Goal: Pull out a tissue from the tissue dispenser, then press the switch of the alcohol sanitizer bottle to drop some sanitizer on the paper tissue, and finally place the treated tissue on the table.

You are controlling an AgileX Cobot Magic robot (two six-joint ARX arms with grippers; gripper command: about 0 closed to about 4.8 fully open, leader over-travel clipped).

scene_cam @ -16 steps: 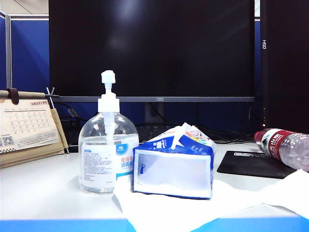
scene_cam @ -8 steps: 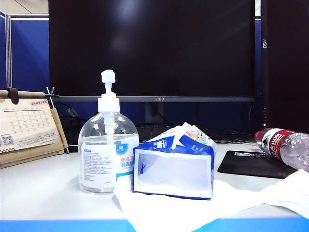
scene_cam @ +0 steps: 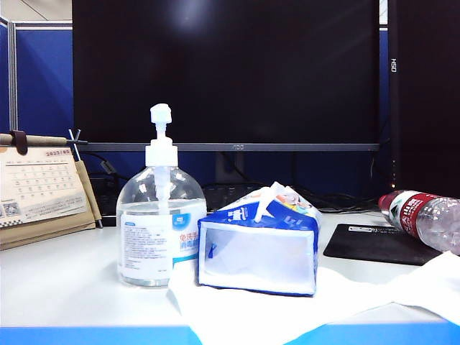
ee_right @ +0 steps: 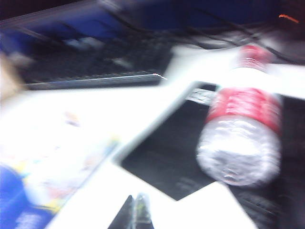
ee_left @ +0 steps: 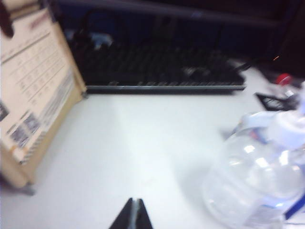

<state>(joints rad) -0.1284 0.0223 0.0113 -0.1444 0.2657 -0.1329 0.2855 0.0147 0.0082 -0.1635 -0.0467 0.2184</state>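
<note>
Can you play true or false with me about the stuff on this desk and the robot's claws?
1. The alcohol sanitizer bottle stands upright beside the tissue dispenser. True.
2. The water bottle stands upright. False: it lies on its side on the black mat.
3. The left claw is shut and holds nothing. True.
4. The right claw grips the water bottle. False: it is shut and empty, hovering over the table.
5. The switch is being pressed. False: nothing touches it.

One low front camera, two wrist cameras looking down at the desk [scene_cam: 65,280]

The exterior view sits at desk-edge height, close, facing the monitor [scene_cam: 226,72]. Both wrist views look obliquely down and toward the keyboard [ee_left: 157,71]; the left shares the alcohol sanitizer bottle [ee_left: 257,176], the right the water bottle [ee_right: 243,133].
</note>
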